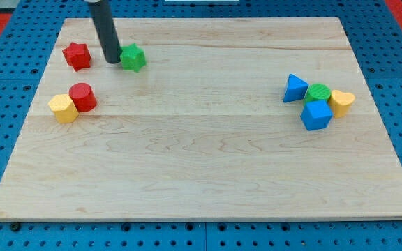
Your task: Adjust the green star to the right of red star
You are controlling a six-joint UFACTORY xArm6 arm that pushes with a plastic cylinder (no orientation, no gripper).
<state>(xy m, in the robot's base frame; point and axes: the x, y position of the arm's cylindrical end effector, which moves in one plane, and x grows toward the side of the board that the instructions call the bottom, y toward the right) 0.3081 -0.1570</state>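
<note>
Dark rod (104, 28) comes down from view's top, far left part of scene. Stands almost straight up, leans a tiny bit. Upper end cut off by view's top edge. My tip (112, 61) at bottom of rod, low on board, far side. No gripper, no fingers, just plain round rod.

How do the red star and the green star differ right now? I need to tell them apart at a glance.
The red star is red; the green star is green. The red star lies nearer the view's left edge, the green star to its right. My tip sits right against the green star's left side, while the red star stands apart from it. Both are star-shaped, similar in size, and near the board's top-left.
</note>
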